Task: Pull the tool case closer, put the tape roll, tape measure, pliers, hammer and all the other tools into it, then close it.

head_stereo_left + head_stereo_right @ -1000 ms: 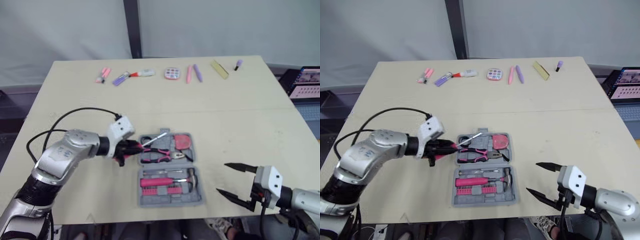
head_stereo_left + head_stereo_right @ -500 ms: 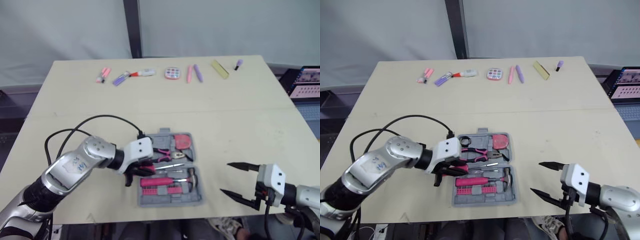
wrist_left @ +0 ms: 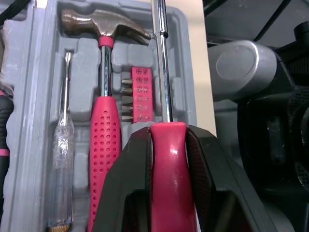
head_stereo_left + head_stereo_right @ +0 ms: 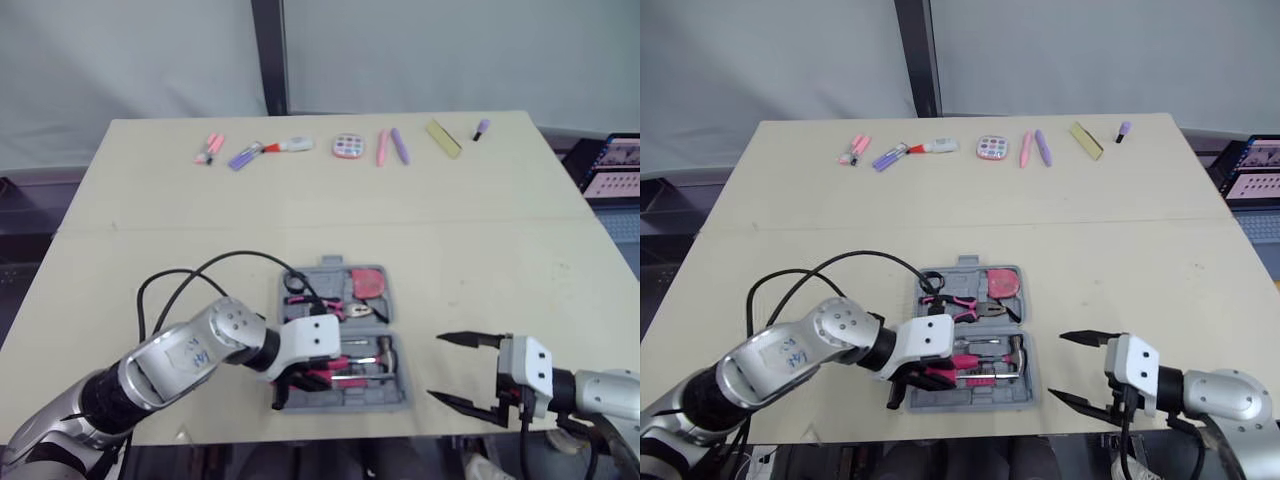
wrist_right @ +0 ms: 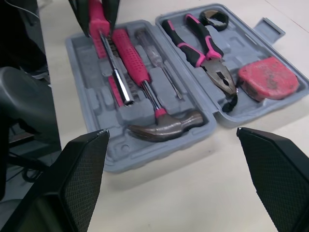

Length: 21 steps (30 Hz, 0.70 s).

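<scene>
An open grey tool case [image 5: 145, 154] lies near the middle of the table's [image 4: 300, 210] front edge. Inside it sit a hammer [image 3: 104, 140], pliers [image 5: 219, 72] and a red tape measure [image 5: 268, 77]. The left gripper [image 3: 167, 133] clamps a pink-handled screwdriver [image 3: 173, 179] over the case's front half, beside the hammer. The right gripper [image 4: 1056, 366] hovers spread wide and empty at the front edge, right of the case.

**Silver arms, white wrists, black fingers**

The left arm [image 4: 170, 360] has a rounded silver-grey shell with small dark blue markings on the forearm and a black band further back. A thin black cable [image 4: 250, 254] loops along it to a boxy white wrist block [image 4: 311, 338]. The left gripper [image 4: 288, 388] and right gripper [image 4: 434, 368] have slim, tapering black fingers [image 5: 82, 169] with finely meshed pads. The right arm [image 4: 612, 390] is silver too.
</scene>
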Tool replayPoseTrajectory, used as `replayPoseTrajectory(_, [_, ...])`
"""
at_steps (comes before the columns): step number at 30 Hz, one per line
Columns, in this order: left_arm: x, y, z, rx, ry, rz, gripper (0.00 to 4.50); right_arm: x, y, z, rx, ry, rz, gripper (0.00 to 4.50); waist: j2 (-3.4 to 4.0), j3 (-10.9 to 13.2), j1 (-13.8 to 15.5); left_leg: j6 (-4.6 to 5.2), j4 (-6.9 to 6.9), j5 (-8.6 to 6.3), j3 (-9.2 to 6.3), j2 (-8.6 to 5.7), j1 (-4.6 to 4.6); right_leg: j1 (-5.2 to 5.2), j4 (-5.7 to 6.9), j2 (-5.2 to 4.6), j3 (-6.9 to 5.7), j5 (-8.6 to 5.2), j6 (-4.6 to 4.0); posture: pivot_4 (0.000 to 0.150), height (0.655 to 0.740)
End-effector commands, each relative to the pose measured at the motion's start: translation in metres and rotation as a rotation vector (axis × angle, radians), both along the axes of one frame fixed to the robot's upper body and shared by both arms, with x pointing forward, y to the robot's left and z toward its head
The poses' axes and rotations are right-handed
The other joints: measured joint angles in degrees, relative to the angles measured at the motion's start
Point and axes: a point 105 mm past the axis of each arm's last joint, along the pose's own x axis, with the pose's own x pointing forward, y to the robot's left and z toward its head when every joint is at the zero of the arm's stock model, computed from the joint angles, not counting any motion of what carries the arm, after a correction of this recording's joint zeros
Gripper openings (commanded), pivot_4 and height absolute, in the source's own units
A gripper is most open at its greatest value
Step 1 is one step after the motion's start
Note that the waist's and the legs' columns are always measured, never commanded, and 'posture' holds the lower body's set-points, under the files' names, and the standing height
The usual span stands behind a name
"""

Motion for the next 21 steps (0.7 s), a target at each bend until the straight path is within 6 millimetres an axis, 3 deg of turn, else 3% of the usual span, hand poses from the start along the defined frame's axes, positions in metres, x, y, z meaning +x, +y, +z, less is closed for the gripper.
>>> replayPoseTrajectory(1, [-0.007, -0.008, -0.003, 0.012, -0.023, -0.055, 0.54, -0.004, 0.004, 0.008, 0.000, -0.014, 0.041, 4.50, 0.00, 0.0, 0.0, 0.00, 0.00, 0.00, 0.01, -0.01, 0.00, 0.00, 0.00, -0.01, 0.01, 0.00, 0.01, 0.150, 0.7400])
replayPoseTrajectory(9, [-0.014, -0.017, -0.008, 0.038, -0.002, -0.085, 0.54, -0.007, 0.004, 0.008, -0.005, -0.005, 0.038, 4.50, 0.00, 0.0, 0.0, 0.02, 0.05, 0.01, -0.01, -0.03, -0.04, 0.00, 0.04, 0.00, 0.00, 0.01, 0.03, 0.150, 0.7400])
replayPoseTrajectory(21, [-0.007, -0.026, -0.013, 0.063, -0.006, -0.054, 0.54, -0.013, 0.004, 0.006, -0.004, 0.002, 0.011, 4.50, 0.00, 0.0, 0.1, 0.04, 0.13, 0.01, -0.03, -0.10, -0.05, 0.00, 0.11, -0.04, 0.01, 0.02, 0.04, 0.150, 0.7400])
